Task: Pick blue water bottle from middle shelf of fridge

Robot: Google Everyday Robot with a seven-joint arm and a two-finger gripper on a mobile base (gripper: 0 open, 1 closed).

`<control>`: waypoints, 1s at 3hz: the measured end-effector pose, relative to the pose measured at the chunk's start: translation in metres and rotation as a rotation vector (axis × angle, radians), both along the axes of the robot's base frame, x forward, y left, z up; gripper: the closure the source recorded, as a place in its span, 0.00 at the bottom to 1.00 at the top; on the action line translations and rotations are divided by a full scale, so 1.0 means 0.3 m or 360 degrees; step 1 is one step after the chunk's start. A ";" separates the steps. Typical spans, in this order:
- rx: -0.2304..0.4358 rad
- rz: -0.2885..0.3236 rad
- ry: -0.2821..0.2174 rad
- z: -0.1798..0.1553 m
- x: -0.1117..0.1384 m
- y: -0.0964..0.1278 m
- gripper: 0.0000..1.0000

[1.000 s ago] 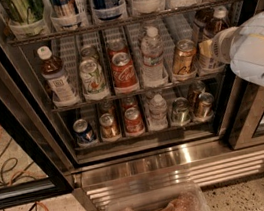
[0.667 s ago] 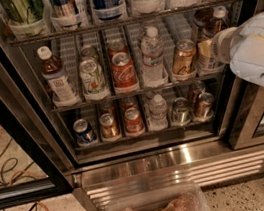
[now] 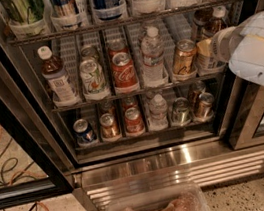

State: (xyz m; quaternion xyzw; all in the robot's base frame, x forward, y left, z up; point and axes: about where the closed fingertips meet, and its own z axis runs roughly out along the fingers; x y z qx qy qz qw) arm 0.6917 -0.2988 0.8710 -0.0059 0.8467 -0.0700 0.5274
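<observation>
The fridge (image 3: 194,167) stands open in front of me, with its racks full of cans and bottles. The white arm comes in from the right, and its gripper (image 3: 213,50) is pushed in at the far right end of the middle shelf (image 3: 135,93). The arm's own bulk hides the tip, so I cannot tell whether it is spread, closed or already pinching anything.

The blue water bottle (image 3: 217,20) stands upright at that right end. Its white cap and dark neck show just above the gripper, and its lower body is covered by it.

A gold can (image 3: 183,58) sits just to the left, and the rack above hangs close over the cap. As I judge it, a sideways nudge could topple the can. Lifting too high could jam the cap against the upper rack. A loose hold on such a slim bottle might let it tilt and catch on its white tray. The arm also passes near the right door frame (image 3: 254,106).
</observation>
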 end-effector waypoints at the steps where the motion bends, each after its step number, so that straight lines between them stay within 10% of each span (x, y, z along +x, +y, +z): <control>1: 0.0001 -0.0001 -0.0006 0.003 0.008 0.007 0.07; 3: 0.0001 -0.0002 -0.0009 0.005 0.014 0.030 0.03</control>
